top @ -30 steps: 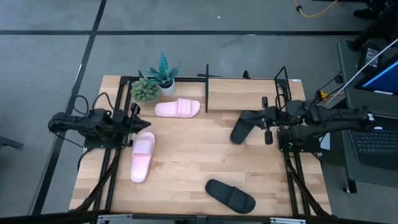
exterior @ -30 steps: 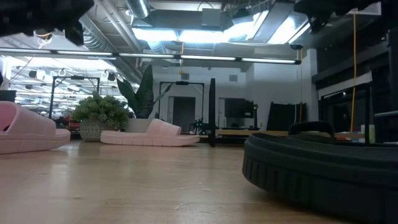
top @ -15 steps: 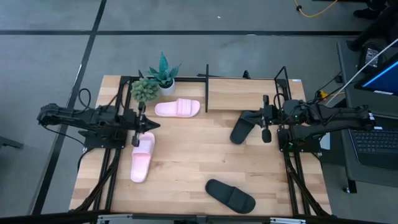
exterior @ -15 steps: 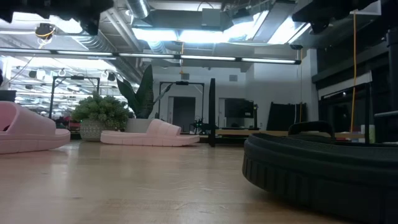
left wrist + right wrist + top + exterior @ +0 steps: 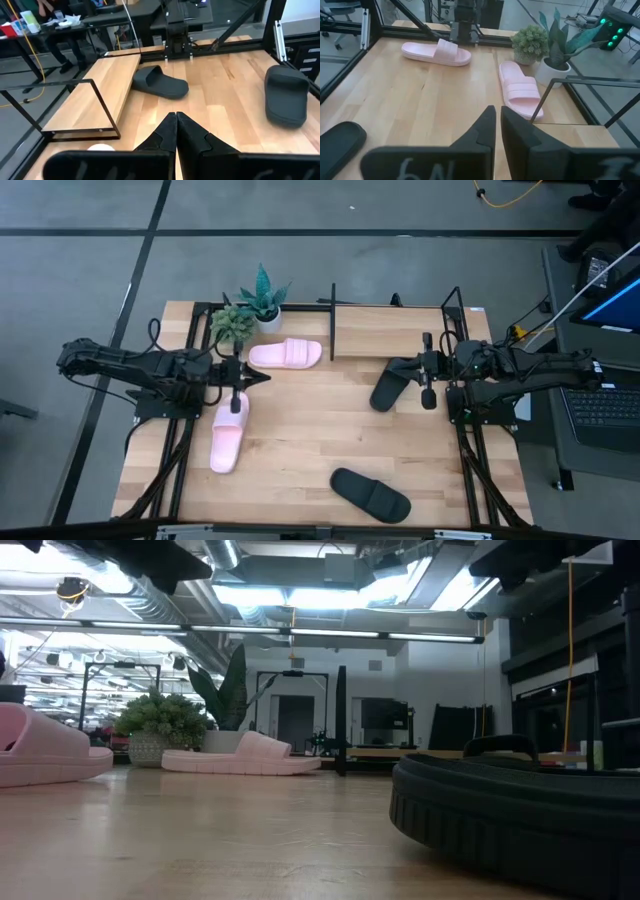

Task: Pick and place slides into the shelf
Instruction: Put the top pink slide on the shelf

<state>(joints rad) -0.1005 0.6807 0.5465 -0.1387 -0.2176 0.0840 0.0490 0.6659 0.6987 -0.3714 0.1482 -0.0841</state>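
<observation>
My left gripper (image 5: 260,378) (image 5: 176,125) is shut and hovers over the table between the two pale pink slides. One pink slide (image 5: 228,435) lies sole-down below it, the other (image 5: 286,355) (image 5: 519,87) near the plants. My right gripper (image 5: 402,367) (image 5: 497,122) is shut and hangs above one black slide (image 5: 386,392) (image 5: 159,82), just off the shelf's near edge. The second black slide (image 5: 370,493) (image 5: 520,810) lies flat by the table's near edge. The shelf (image 5: 395,330) (image 5: 95,95) stands at the far edge, its wood board bare.
Two potted plants (image 5: 235,325) (image 5: 265,298) stand at the far left beside the shelf. Black arm mounting frames (image 5: 170,440) (image 5: 480,460) run along both sides of the table. Bare wood (image 5: 310,420) lies between the slides in the middle.
My left gripper has reached toward the table's right, moving out past the toe end of the near pink slide while staying shut. The slides have not moved.
</observation>
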